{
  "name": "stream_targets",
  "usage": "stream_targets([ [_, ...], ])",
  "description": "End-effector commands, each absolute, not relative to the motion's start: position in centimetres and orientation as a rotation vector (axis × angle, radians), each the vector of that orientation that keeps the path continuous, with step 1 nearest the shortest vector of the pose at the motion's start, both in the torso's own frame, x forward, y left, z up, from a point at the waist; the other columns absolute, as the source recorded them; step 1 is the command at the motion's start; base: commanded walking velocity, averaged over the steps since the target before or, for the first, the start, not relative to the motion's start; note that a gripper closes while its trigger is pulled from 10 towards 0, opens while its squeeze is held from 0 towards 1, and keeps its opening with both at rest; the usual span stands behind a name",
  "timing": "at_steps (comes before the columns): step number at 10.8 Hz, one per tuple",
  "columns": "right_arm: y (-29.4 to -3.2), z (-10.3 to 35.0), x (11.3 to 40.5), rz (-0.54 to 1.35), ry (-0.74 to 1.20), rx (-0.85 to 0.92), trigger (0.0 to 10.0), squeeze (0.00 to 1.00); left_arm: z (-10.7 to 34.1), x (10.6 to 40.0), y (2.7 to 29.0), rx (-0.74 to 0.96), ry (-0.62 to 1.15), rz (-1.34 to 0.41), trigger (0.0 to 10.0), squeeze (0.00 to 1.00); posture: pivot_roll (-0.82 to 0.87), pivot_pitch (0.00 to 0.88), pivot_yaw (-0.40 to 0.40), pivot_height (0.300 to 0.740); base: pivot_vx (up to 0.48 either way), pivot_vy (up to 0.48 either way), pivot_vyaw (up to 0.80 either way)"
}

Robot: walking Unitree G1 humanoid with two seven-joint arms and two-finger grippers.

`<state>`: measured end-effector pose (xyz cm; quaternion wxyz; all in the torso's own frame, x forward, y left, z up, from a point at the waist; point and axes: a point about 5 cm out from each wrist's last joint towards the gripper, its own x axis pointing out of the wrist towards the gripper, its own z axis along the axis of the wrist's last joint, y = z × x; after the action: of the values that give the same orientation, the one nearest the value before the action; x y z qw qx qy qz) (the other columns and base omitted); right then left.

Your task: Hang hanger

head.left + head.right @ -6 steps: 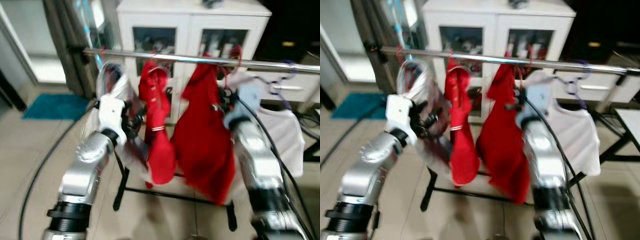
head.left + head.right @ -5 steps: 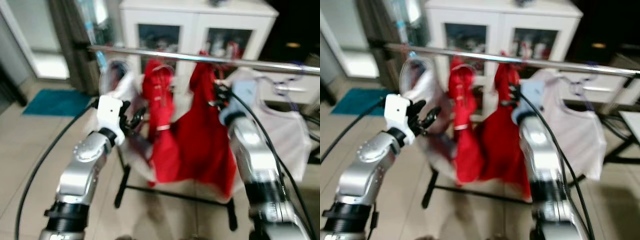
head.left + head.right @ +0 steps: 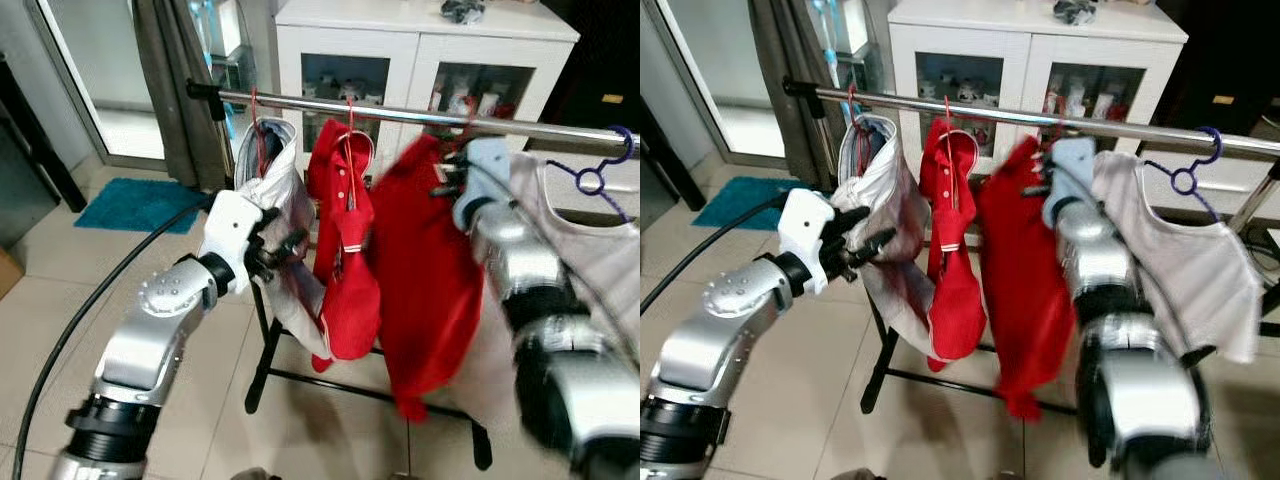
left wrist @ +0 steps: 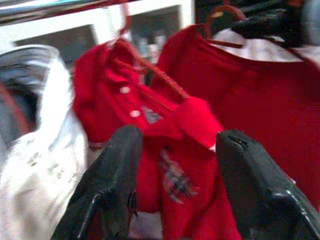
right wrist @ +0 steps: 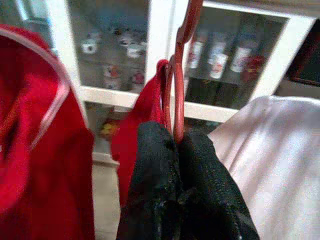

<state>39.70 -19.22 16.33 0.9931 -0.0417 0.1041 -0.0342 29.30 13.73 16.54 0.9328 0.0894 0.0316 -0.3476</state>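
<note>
A chrome rail is seen running across the eye views in front of a white cabinet. From it are hung, from the robot's left to its right, a white garment, a small red shirt, a larger red garment and a pale shirt on a purple hanger.

The right claw is raised to just under the rail, at the top of the larger red garment. From the head camera its fingers are blurred and their grip cannot be judged. In the right wrist view the two black fingers are shown pressed together on the red hanger, whose wire rises upright between them. Its curved hook is carried upward out of the frame, so it cannot be told whether the hook is over the rail. The red garment is draped from it, hanging long axis downward.

The left claw is held lower, beside the white garment. In the left wrist view its fingers are seen spread wide apart with nothing between them, the small red shirt lying beyond the gap. A detail not resolved from the head is given there: white buttons and a checked patch on that shirt.

A black cable is held in the air from the left wrist, above the tiled floor, near a teal mat.
</note>
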Motion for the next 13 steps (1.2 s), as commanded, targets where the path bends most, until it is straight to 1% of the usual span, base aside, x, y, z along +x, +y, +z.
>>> stream_targets([
  [1, -19.8, 17.9, 40.2, -0.104, 0.148, -0.066, 10.0, 0.0, 17.6, 29.3, 13.2, 0.195, 0.038, -0.771, 10.0, 0.0, -0.04, 0.0, 0.051, 0.74, 0.0, 0.0, 0.0],
  [2, -20.5, 18.3, 40.5, -0.131, 0.164, -0.067, 10.0, 0.0, 18.1, 29.1, 12.6, 0.222, 0.039, -0.855, 10.0, 0.0, -0.04, 0.0, 0.058, 0.74, 0.0, 0.0, 0.0],
  [3, -20.8, 17.9, 40.6, -0.11, 0.23, -0.129, 10.0, 0.0, 18.5, 28.8, 12.0, 0.239, 0.037, -0.949, 10.0, 0.0, -0.03, 0.008, 0.058, 0.74, 0.0, 0.0, 0.0],
  [4, -21.0, 17.1, 40.4, -0.112, 0.291, -0.136, 10.0, 0.0, 18.6, 28.5, 11.7, 0.244, 0.043, -0.995, 10.0, 0.0, -0.03, 0.013, 0.056, 0.74, 0.0, 0.0, 0.0],
  [6, -21.5, 15.0, 39.7, -0.1, 0.396, -0.133, 10.0, 0.0, 18.6, 28.4, 11.8, 0.248, 0.06, -1.005, 10.0, 0.0, -0.03, 0.023, 0.052, 0.74, 0.0, 0.0, 0.0],
  [8, -21.7, 14.2, 39.3, -0.091, 0.421, -0.127, 10.0, 0.0, 18.2, 28.3, 11.8, 0.24, 0.077, -1.006, 10.0, 0.0, -0.04, 0.025, 0.054, 0.74, 0.0, 0.0, 0.0],
  [9, -21.9, 15.1, 39.6, -0.095, 0.353, -0.112, 10.0, 1.0, 18.1, 28.4, 11.9, 0.226, 0.084, -0.989, 10.0, 0.0, -0.04, 0.026, 0.055, 0.74, 0.0, 0.0, 0.0],
  [12, -21.6, 17.3, 40.2, -0.008, 0.237, -0.169, 10.0, 1.0, 17.7, 28.4, 12.0, 0.207, 0.096, -0.969, 10.0, 0.0, -0.05, 0.028, 0.06, 0.74, 0.0, 0.0, 0.0],
  [13, -21.8, 17.2, 39.9, 0.027, 0.218, -0.177, 10.0, 1.0, 17.3, 28.3, 11.9, 0.195, 0.108, -0.965, 10.0, 0.0, -0.05, 0.026, 0.06, 0.74, 0.0, 0.0, 0.0],
])
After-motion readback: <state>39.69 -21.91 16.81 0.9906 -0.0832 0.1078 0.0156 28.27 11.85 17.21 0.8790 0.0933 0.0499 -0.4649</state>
